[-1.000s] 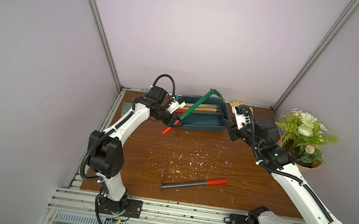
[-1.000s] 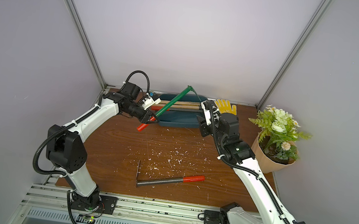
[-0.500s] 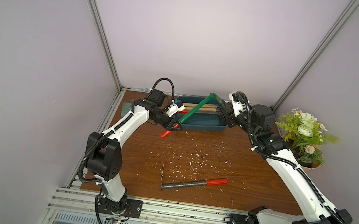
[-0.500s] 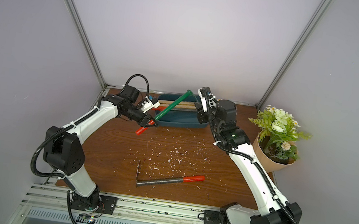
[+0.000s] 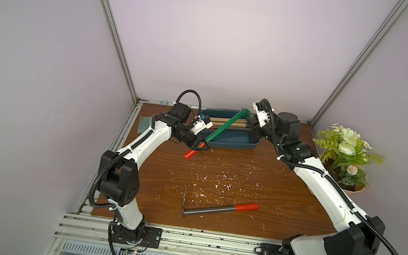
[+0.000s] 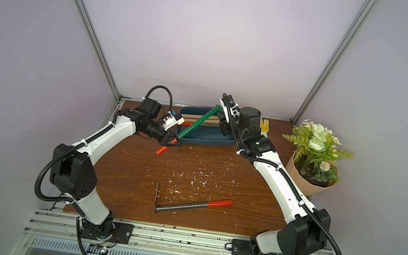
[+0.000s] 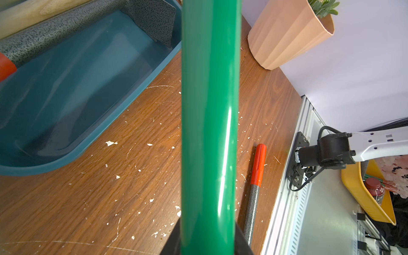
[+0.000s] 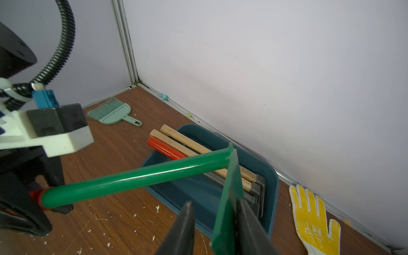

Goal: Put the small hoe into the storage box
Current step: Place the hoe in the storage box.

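The small hoe (image 5: 224, 129) (image 6: 198, 123) has a green shaft, a green blade and a red grip. It slants over the storage box (image 5: 233, 144) (image 6: 203, 141), blade end raised. My left gripper (image 5: 200, 145) (image 6: 172, 142) is shut on the upper end of the red grip; the shaft (image 7: 209, 110) fills the left wrist view. My right gripper (image 5: 251, 121) (image 8: 214, 202) straddles the green blade (image 8: 229, 194). One finger touches the blade; the other stands apart from it.
The box (image 8: 272, 183) holds wooden-handled tools (image 8: 183, 141) and a red-gripped one. A grey-shafted tool with a red grip (image 5: 218, 208) lies near the front. A potted plant (image 5: 342, 158), a yellow glove (image 8: 313, 218) and a teal brush (image 8: 112, 113) sit around the edges.
My right arm has swung up and left to the hoe's blade, and its jaws have narrowed around it. The left arm has lowered the hoe slightly.
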`<state>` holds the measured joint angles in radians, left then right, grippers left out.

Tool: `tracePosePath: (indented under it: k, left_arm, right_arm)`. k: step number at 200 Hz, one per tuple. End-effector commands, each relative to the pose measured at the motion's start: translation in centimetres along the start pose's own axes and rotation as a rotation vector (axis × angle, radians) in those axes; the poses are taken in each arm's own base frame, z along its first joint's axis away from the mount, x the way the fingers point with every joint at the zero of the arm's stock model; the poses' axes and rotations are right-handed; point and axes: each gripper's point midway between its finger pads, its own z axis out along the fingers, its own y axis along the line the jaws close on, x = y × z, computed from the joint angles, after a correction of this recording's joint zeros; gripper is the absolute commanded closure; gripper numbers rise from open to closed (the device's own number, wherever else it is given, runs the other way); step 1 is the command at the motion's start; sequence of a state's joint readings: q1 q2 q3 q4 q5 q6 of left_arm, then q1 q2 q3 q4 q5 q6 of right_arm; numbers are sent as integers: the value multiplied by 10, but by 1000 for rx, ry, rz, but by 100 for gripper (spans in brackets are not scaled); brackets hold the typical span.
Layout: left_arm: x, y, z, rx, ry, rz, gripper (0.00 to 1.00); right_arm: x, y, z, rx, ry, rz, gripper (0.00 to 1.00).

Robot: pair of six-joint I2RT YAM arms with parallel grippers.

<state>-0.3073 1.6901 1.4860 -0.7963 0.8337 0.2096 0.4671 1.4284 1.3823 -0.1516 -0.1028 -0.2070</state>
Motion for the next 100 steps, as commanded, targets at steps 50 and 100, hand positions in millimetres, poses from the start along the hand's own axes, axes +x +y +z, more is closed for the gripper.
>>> tracePosePath:
  k: [50, 100]
  left_arm:
    - [-28, -31, -15, 70, -99, 145, 100]
    - [-37, 2, -19, -177, -79, 155, 64]
  right_arm:
    - [-21, 4, 1, -27, -50, -15, 100]
    - [-17, -4, 0, 4, 24, 11, 100]
